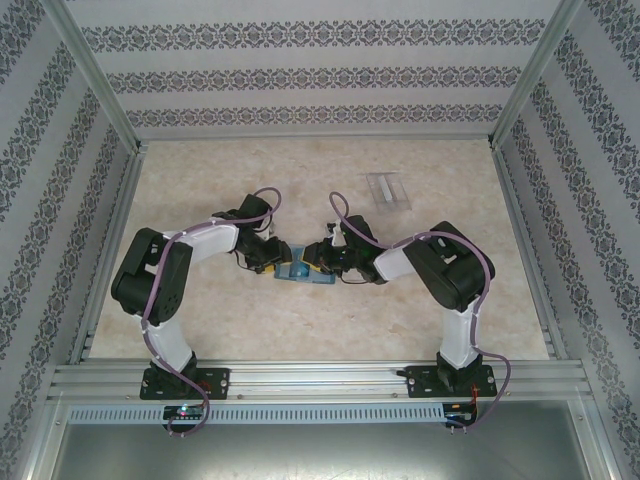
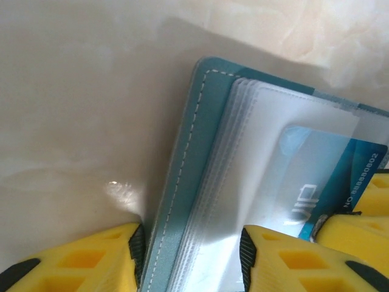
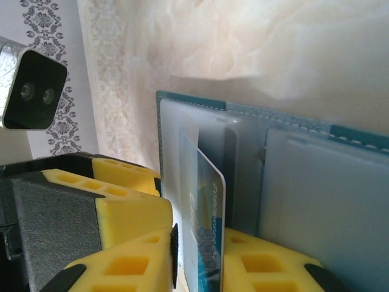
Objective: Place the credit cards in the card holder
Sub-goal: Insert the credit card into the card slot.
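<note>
The teal-blue card holder (image 1: 300, 270) lies open mid-table between both arms, its clear sleeves (image 2: 243, 182) fanned out. A blue credit card (image 3: 206, 207) stands partly inside one clear sleeve; it is the same card (image 2: 331, 173) that lies under the plastic in the left wrist view. My right gripper (image 3: 197, 234) straddles the card's near end, its jaws slightly apart and loose around it. My left gripper (image 2: 191, 237) is open. One finger (image 2: 109, 255) is on the table beside the cover edge (image 2: 194, 140) and the other finger (image 2: 273, 255) is on the sleeves.
A clear plastic box (image 1: 388, 188) sits at the back, right of centre. The two grippers nearly touch over the holder (image 3: 328, 201). The left arm's yellow fingers (image 3: 121, 176) and wrist camera (image 3: 30, 91) are close on my right gripper's left. Patterned walls enclose the table.
</note>
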Tool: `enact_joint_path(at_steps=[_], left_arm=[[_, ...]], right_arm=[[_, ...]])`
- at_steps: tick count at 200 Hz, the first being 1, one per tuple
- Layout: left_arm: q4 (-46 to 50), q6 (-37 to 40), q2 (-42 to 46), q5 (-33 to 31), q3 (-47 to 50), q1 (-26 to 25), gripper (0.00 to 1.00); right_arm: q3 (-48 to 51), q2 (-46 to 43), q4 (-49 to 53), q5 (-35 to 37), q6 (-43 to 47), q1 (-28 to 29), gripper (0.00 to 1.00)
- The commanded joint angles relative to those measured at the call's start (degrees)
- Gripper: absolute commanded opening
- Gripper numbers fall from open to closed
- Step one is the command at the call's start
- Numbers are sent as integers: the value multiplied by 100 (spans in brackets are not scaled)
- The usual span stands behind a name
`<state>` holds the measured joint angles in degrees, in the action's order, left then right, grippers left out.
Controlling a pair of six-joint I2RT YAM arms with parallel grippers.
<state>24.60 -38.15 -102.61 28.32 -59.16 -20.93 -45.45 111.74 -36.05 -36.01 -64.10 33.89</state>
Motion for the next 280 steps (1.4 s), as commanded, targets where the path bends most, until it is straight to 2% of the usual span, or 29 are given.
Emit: enact_joint_path(at_steps=[1, 50, 89, 141, 192, 209, 239, 252, 280], left_arm=[[-236, -117, -153, 385, 149, -57, 43], [-179, -29, -137, 317, 121, -47, 34], [-253, -33, -204, 385, 141, -48, 24], [-308, 1, -255, 406, 193, -55, 20], [-199, 60, -281, 389, 128, -56, 16], [-181, 68, -263, 394, 128, -47, 16], [-201, 72, -277, 411, 124, -56, 15], [-215, 48, -241, 433, 147, -53, 15], [-263, 57, -215, 462, 185, -54, 11]], right_arm=[[69, -114, 502, 331, 270, -1, 25], [68, -315, 879, 544, 446, 12, 21], [21, -445, 1112, 769, 559, 46, 23], [82, -733, 1496, 1043, 820, 81, 25], [220, -877, 1509, 1254, 891, 89, 15], [247, -921, 1470, 1198, 891, 84, 8], [308, -978, 1518, 1271, 944, 89, 7], [297, -966, 1506, 1264, 929, 102, 0], [315, -868, 1400, 1409, 890, 121, 0]])
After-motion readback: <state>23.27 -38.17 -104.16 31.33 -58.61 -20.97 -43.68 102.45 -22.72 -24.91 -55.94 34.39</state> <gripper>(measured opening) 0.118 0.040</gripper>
